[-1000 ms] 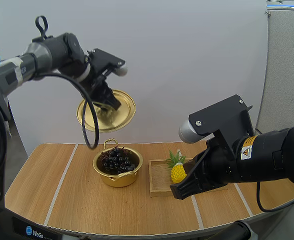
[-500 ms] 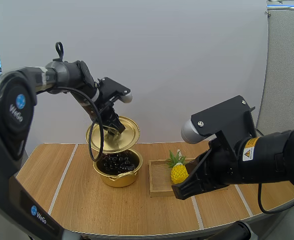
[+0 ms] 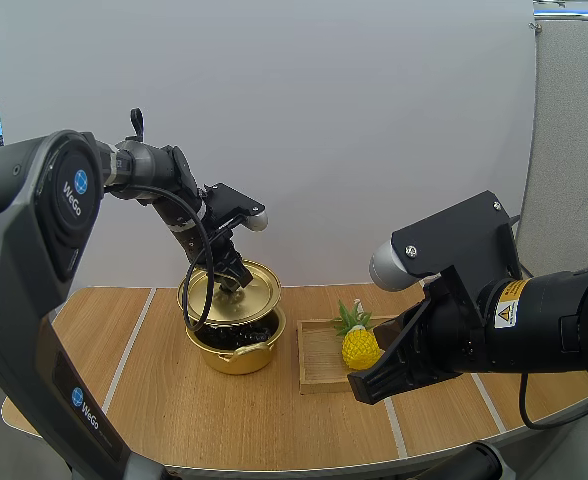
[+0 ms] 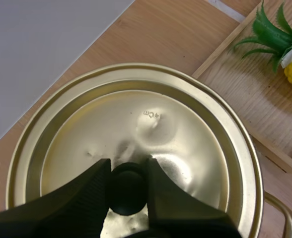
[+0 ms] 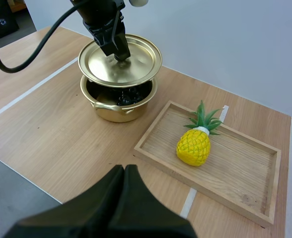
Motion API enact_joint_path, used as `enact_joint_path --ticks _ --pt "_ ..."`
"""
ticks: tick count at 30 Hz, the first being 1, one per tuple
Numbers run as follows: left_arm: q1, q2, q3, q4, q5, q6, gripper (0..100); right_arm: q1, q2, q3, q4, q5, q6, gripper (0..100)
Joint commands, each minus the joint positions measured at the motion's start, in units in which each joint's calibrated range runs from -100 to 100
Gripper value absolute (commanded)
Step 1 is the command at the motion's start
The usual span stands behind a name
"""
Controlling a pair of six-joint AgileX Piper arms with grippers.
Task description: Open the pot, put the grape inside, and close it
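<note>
High view: left jaws clamped on knob (image 4: 127, 191) of lid (image 3: 259, 295). Lid hangs just above pot (image 3: 239, 355), slightly tilted, not seated. Tray (image 3: 319, 362) just right of pot, pineapple (image 3: 359, 348) lying in it. Right jaws closed, empty, over tabletop (image 3: 154, 400) at tray's near edge.

Left wrist view: ribbed jaws pinch black knob at lid centre. Tray and pineapple beyond lid rim.

Right wrist view: right jaws lie together as one dark wedge, holding nothing. Grapes (image 5: 125, 97) inside pot, dark in gap under lid.
</note>
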Motion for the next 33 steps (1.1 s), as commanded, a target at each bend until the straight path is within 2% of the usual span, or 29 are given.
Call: enact_joint_path --ticks 1,11,33 --pt "-0.16 1.4 0.2 -4.0 0.6 1.2 0 -0.2 -0.4 0.1 0.0 0.0 0.0 0" --pt "-0.16 1.7 6.3 -4.2 -6.3 2.4 0 -0.2 -0.4 0.1 -0.1 0.0 0.0 0" --pt "-0.16 1.7 7.1 -3.9 -4.4 2.8 0 -0.2 -0.4 0.1 -0.3 0.0 0.0 0"
